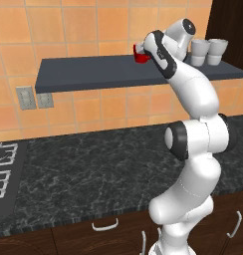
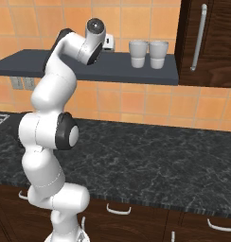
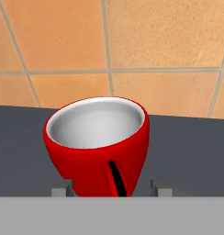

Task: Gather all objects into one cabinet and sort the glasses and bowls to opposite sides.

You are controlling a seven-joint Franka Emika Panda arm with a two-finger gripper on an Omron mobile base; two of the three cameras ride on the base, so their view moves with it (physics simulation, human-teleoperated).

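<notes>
Up at the flat dark grey wall shelf (image 1: 93,72), the white robot arm (image 1: 193,99) reaches toward a wide red cup-like vessel with a white inside and a small handle (image 3: 99,144) standing upright on the shelf, close to the orange tiled wall (image 3: 155,41). Seen from the hand, the gripper (image 3: 112,192) has one small grey fingertip (image 3: 61,190) on each side of the vessel's base; whether the tips press it or merely flank it cannot be told. From the left base camera, a sliver of the red vessel (image 1: 139,56) peeks out left of the arm's wrist. Farther right along the shelf, two pale grey handleless tumblers (image 2: 148,54) stand upright side by side, just beside each other. Right of them hangs the dark brown wooden wall cabinet (image 2: 217,42), door shut, with its long silver bar handle (image 2: 199,37). Below runs a black marbled countertop (image 2: 150,160) over low drawer fronts with curved silver pulls (image 2: 119,209).
</notes>
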